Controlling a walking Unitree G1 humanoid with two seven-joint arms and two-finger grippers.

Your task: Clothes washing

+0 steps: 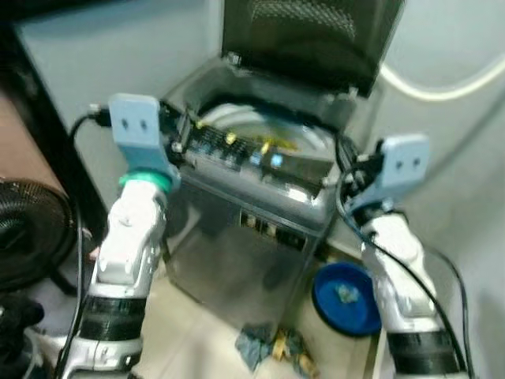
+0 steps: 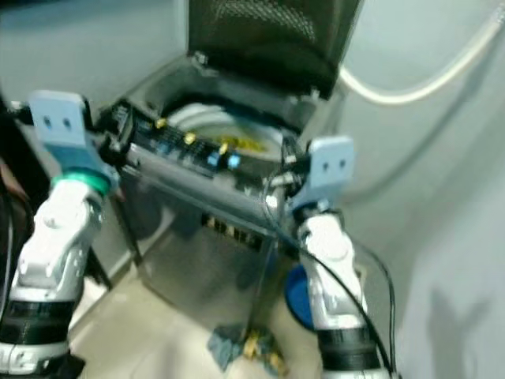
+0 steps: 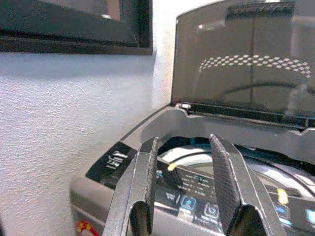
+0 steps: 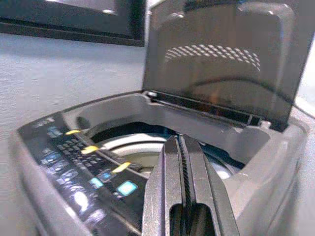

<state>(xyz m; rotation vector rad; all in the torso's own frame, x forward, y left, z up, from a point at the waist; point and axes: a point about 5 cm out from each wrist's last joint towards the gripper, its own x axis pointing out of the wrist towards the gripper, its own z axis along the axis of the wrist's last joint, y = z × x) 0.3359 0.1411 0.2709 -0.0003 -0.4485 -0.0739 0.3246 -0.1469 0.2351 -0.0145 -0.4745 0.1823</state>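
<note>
While its dark lid (image 1: 304,35) stands raised, the grey top-loading washing machine (image 1: 252,229) shows a lit control panel (image 1: 237,150) — left gripper (image 3: 184,162) parted, right gripper (image 4: 183,162) closed on nothing, both at the panel.

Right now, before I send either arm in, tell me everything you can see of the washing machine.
The washing machine is a grey, glossy top-loader standing on a pale floor against a light wall. Its dark tinted lid stands raised at the back, leaving the pale ring round the drum exposed. A dark control panel with yellow and lit blue buttons runs along the front edge. The open left tool and shut right tool hover at the panel; contact is unclear.
</note>
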